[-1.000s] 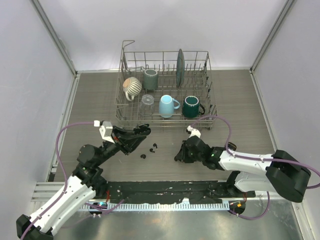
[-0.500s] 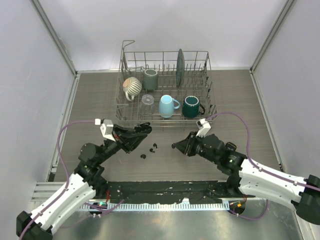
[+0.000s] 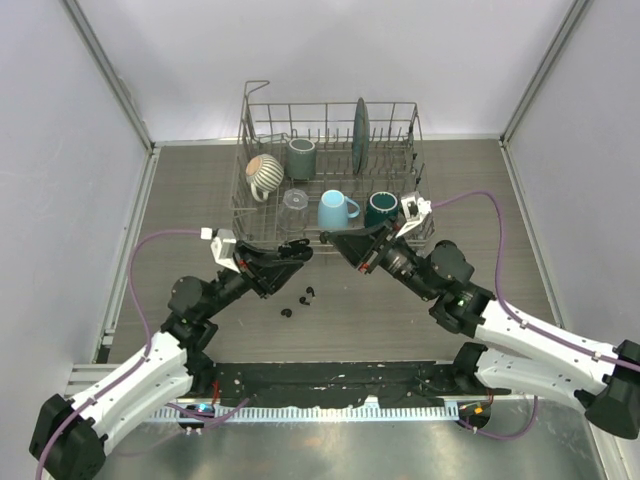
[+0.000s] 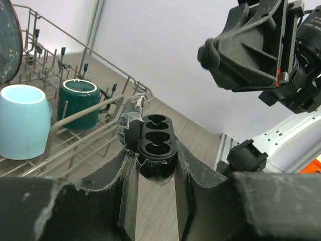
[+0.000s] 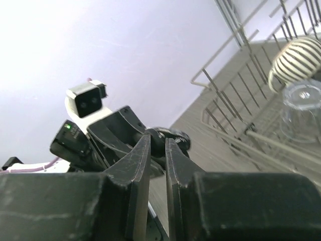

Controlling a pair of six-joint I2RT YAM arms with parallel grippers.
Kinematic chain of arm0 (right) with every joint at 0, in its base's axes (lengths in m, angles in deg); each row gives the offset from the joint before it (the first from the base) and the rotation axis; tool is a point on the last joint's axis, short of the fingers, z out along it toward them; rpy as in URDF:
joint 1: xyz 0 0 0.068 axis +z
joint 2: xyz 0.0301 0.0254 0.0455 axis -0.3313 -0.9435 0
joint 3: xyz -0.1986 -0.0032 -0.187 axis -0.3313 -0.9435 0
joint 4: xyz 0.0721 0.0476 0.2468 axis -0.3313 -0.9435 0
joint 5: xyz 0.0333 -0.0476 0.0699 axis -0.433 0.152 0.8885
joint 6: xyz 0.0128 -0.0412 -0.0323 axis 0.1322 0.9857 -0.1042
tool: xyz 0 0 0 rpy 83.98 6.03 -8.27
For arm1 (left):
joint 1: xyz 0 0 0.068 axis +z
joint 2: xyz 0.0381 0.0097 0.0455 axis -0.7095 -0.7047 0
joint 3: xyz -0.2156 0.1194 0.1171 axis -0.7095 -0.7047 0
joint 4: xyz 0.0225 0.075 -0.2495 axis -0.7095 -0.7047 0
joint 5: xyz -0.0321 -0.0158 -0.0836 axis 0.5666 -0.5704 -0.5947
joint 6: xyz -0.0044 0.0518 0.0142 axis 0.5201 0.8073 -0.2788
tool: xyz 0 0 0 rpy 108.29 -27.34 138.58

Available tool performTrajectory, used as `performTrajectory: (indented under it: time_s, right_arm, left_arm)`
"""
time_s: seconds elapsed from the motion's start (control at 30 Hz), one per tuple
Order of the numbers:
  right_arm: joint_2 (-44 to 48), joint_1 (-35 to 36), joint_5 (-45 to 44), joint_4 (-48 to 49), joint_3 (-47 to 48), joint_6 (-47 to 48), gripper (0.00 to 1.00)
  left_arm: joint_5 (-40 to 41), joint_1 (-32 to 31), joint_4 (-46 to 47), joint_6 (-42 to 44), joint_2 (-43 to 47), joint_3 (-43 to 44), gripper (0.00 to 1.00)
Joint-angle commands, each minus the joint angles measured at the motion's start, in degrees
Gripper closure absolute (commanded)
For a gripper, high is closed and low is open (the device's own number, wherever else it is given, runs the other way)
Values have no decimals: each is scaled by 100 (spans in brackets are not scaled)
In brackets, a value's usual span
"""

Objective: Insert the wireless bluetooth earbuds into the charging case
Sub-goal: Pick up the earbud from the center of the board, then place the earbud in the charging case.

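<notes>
My left gripper (image 3: 298, 253) is shut on the black charging case (image 3: 304, 247) and holds it above the table. In the left wrist view the case (image 4: 157, 140) sits between my fingers (image 4: 129, 175), lid flipped open to the left, both wells empty. My right gripper (image 3: 332, 240) hovers just right of the case, its jaws nearly closed on a small dark earbud that barely shows at the tips (image 5: 158, 140). Other black earbuds (image 3: 306, 296) lie on the table below, one a little apart (image 3: 287, 313). The right gripper (image 4: 246, 45) looms above the case.
A wire dish rack (image 3: 243, 215) stands just behind both grippers. It holds a light blue mug (image 3: 335, 210), a dark green mug (image 3: 383, 210), a striped mug (image 3: 265, 172), a grey cup (image 3: 301, 157), a glass (image 3: 294, 200) and a plate (image 3: 361, 125).
My right gripper has risen from the table and swung up and left to the case. My left gripper has moved the case slightly right.
</notes>
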Motion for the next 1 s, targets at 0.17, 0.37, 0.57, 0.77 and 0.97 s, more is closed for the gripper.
performTrajectory:
  time_s: [0.17, 0.37, 0.57, 0.77, 0.97]
  right_arm:
    - [-653, 65, 665, 1037, 482, 186, 99]
    - [-750, 82, 727, 1037, 491, 177, 98]
    - [-899, 126, 770, 1029, 508, 186, 99]
    - [-1014, 214, 604, 941, 500, 361, 99]
    - [-1084, 258, 498, 941, 500, 493, 99]
  left_arm:
    - [-280, -17, 734, 16, 47, 282, 100]
    - [-360, -17, 743, 7, 39, 317, 100]
    - [-412, -17, 769, -10, -5, 352, 100]
    - [-421, -17, 796, -10, -32, 387, 100]
    - [-421, -17, 804, -2, -40, 378, 100]
